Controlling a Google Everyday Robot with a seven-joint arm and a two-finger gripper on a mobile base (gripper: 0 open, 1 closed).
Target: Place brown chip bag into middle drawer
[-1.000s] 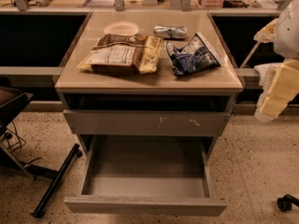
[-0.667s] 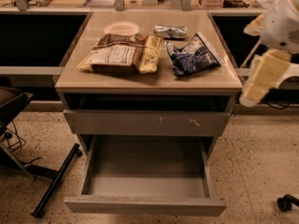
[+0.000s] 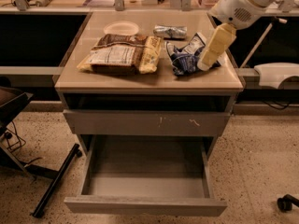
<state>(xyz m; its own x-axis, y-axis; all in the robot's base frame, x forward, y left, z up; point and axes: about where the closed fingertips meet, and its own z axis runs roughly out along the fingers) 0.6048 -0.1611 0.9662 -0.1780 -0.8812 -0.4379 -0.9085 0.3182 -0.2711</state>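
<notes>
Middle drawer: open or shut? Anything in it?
Open and empty: the middle drawer is pulled out, bare grey floor showing. The brown chip bag lies on the cabinet top; the gripper hangs by the dark-blue bag.

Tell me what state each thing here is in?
brown chip bag: lying flat on the cabinet top, not held.
middle drawer: pulled open, nothing inside.
scratched drawer front: shut.
blue bag: lying crumpled on top.
silver wrapper: lying at the back.
gripper: over the blue bag, at the right.

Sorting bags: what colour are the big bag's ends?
Yellow, on the brown chip bag, camera view; claw at blue bag.
</notes>
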